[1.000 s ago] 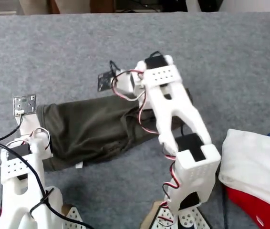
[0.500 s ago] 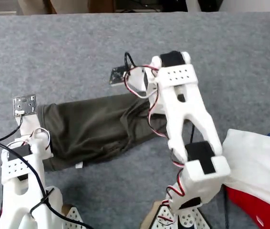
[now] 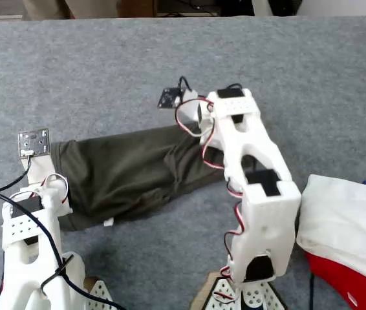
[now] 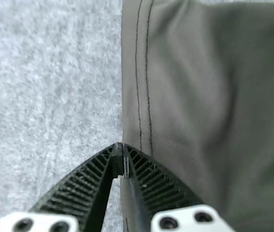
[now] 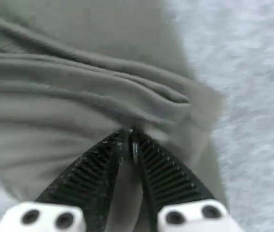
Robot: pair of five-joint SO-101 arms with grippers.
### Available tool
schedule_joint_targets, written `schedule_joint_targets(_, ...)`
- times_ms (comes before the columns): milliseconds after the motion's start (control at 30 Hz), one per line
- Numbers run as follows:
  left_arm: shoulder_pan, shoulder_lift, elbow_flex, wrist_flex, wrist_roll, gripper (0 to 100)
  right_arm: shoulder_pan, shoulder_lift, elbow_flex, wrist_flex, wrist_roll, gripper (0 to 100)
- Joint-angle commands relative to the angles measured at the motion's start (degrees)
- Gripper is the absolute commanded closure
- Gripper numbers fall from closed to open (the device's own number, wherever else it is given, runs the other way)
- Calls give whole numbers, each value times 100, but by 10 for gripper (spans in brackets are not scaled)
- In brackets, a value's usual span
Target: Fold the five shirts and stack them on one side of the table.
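the table (image 3: 92,71) is covered in a grey, felt-like, nubbly cloth. across its middle lies the olive shirt (image 3: 121,177), a soft woven fabric folded into a long band with rumpled creases near its right end and a double line of stitching along its left hem. its long axis runs side to side across the table, the right end angled slightly toward the far edge. at the table's right edge sits a folded white shirt (image 3: 348,223), smooth and rounded, lying on a red shirt (image 3: 341,281). the left gripper (image 4: 123,157), with ribbed black fingers, is pinched closed on the olive shirt's left hem. the right gripper (image 5: 129,141) is clamped tight on a raised fold at the shirt's right end.
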Motion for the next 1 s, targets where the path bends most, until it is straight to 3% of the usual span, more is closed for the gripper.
schedule_joint_targets(0, 26, -75, -44, -97, 35, 981, 119, 171, -927, 26, -70, 966)
schedule_joint_targets(367, 26, -75, -70, -70, 35, 981, 277, -629, -1358, 1521, -53, 969)
schedule_joint_targets(567, -9, -75, -580, 273, 62, 979, 259, -1798, -119, 1758, 35, 969)
schedule_joint_targets(667, -9, -75, -932, 615, 510, 953, -22, -2325, 1631, 659, 9, 969)
schedule_joint_targets(800, -18, -75, -1073, 598, 1099, 822, -40, -2668, 3582, -1442, -422, 967)
schedule_joint_targets(967, 18, 251, -1169, 580, 1116, 813, 444, -2536, 3776, -1512, -404, 966)
